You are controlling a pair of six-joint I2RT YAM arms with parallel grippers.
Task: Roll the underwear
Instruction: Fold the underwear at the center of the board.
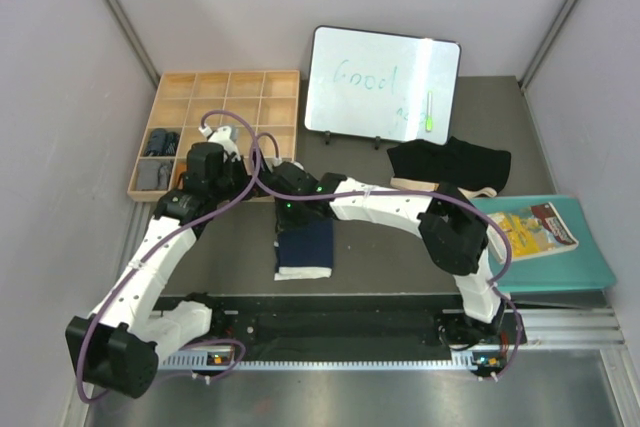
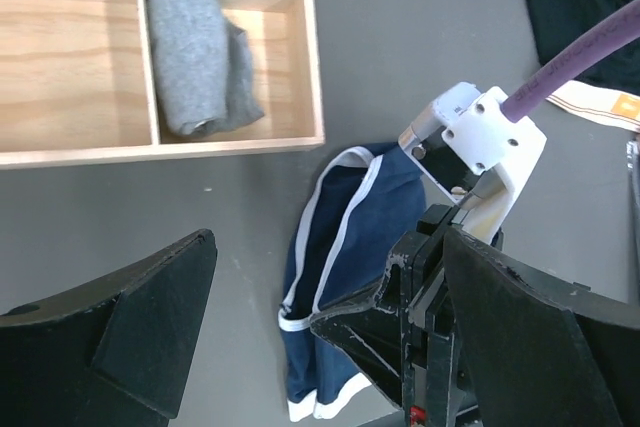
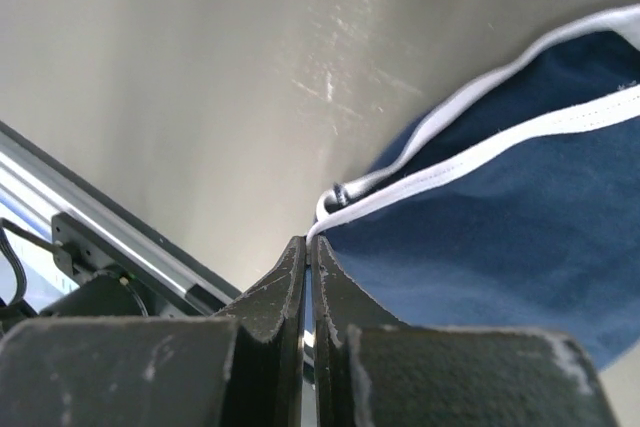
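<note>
Several pairs show here, and the navy briefs (image 1: 303, 247) are the pair you are working on. They lie folded flat on the dark table (image 1: 400, 267), in the middle, between your two arms. They are soft, thin and light. They will flop and bend, and they will not break. The cloth can slide on the table, and a loose roll may spring open. The white trim is thicker than the rest, so that edge looks like the best place to take hold.

Your right gripper (image 3: 310, 247) has its fingers pressed tight together, and it seems to nip that white trim right at the edge. Your left gripper (image 2: 330, 237) hangs above the navy pair with its fingers spread wide, holding nothing. You could use it to press the cloth down while you roll.

Grey and dark briefs (image 2: 195, 57) sit rolled in boxes of the wooden tray (image 2: 315, 47). The black briefs (image 1: 450, 160) lie unrolled at the far right, near the whiteboard (image 1: 382, 85).
</note>
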